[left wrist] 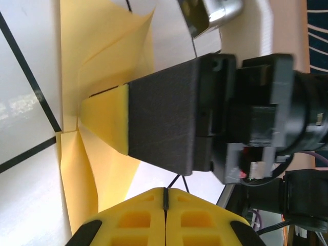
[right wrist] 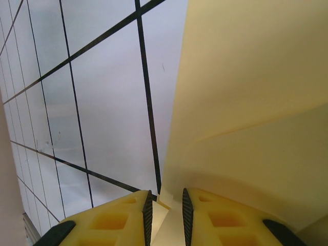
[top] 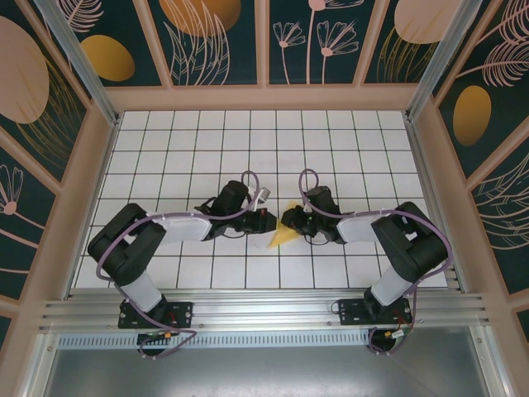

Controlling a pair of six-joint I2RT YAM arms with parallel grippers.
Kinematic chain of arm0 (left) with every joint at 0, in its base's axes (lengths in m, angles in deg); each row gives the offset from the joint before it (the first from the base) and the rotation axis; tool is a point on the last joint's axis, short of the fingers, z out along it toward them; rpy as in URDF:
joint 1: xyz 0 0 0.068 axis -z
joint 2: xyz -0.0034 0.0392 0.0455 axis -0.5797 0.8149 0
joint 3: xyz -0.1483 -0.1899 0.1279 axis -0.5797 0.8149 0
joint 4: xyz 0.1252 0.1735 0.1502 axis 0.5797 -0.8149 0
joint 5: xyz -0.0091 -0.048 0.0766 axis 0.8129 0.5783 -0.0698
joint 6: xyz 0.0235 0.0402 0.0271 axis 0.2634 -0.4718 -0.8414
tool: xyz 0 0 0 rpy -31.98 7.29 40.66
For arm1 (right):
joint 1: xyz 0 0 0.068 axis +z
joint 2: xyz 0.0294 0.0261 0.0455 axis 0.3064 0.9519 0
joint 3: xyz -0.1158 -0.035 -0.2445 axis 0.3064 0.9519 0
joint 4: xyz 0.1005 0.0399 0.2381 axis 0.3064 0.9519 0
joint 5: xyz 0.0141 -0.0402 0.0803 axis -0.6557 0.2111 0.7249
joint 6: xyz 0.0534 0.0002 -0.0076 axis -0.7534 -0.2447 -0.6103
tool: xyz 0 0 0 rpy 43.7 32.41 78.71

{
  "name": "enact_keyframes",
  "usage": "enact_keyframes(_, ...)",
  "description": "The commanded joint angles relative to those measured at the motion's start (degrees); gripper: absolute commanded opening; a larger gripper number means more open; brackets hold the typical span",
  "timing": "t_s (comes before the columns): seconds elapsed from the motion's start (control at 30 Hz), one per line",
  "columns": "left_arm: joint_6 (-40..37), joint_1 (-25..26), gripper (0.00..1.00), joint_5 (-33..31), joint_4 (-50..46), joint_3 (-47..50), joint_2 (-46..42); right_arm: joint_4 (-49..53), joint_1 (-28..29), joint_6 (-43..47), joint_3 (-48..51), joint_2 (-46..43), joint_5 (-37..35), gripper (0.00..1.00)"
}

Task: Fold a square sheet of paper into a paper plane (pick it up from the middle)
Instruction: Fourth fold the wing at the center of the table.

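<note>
The pale yellow sheet of paper (top: 282,236), partly folded with creases, lies at the table's middle between both grippers. My right gripper (top: 289,220) comes in from the right. In the right wrist view its jaws (right wrist: 165,212) stand a little apart with folded layers of the paper (right wrist: 246,102) beneath them, and a large flap rises to the right. My left gripper (top: 267,222) faces it from the left, its yellow fingers (left wrist: 128,220) pressed together with nothing seen between them. Ahead of them the right gripper's yellow finger (left wrist: 105,120) rests on the creased paper (left wrist: 102,46).
The white grid-tiled table (top: 165,157) is boxed in by wooden-framed patterned walls (top: 99,149) on three sides. An aluminium rail (top: 264,310) with both arm bases runs along the near edge. Purple cables (top: 248,178) loop above the wrists.
</note>
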Motion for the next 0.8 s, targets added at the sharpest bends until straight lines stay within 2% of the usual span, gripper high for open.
enact_keyframes(0.0,3.1,1.0,0.08,2.7,5.4,-1.3,3.3,4.6,-0.3,0.2,2.6,2.3,-1.9,0.26)
enact_keyframes(0.13,3.9,1.6,0.08,3.1,6.8,-1.6,6.2,4.8,-0.4,0.1,2.7,2.0,-2.1,0.27)
enact_keyframes(0.43,0.8,1.7,0.09,2.0,1.7,1.8,8.1,5.4,-0.4,0.4,2.5,2.3,-2.5,0.26)
enact_keyframes(0.63,0.3,1.8,0.10,4.4,2.1,6.1,9.2,6.1,-0.4,0.5,2.4,2.3,-3.3,0.26)
enact_keyframes(0.77,-2.2,2.2,0.09,4.2,-1.6,6.9,9.8,6.8,-0.4,0.6,2.2,2.3,-3.7,0.26)
